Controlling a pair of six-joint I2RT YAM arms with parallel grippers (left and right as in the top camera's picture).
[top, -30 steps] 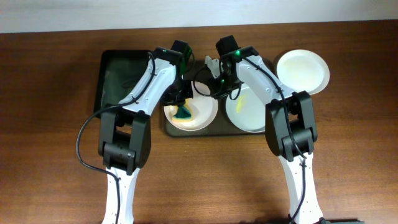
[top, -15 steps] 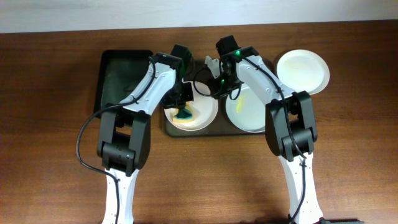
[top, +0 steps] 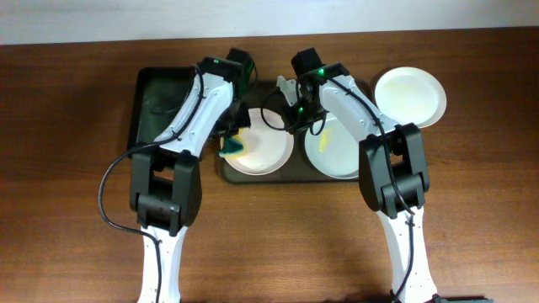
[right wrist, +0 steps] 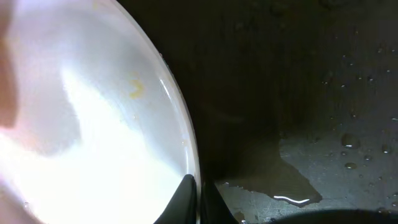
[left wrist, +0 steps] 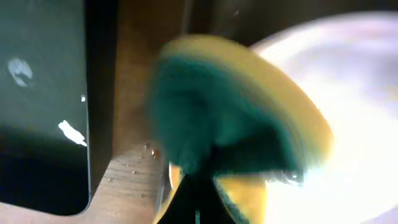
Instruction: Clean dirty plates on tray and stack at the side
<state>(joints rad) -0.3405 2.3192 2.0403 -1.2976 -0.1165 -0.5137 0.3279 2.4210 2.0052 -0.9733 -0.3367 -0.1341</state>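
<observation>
The left gripper is clamped on a green-and-yellow sponge at the left rim of the left plate. The right gripper is closed on that plate's right rim. The left plate and the middle plate lie on the tray. The third plate rests on the table, just right of the tray.

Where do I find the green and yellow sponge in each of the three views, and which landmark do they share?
Overhead: the sponge at the left rim of the left plate on the tray.
Left wrist: the sponge fills the centre, blurred.
Right wrist: a blurred bit of it at the left edge.
Shared landmark: the tray.
</observation>
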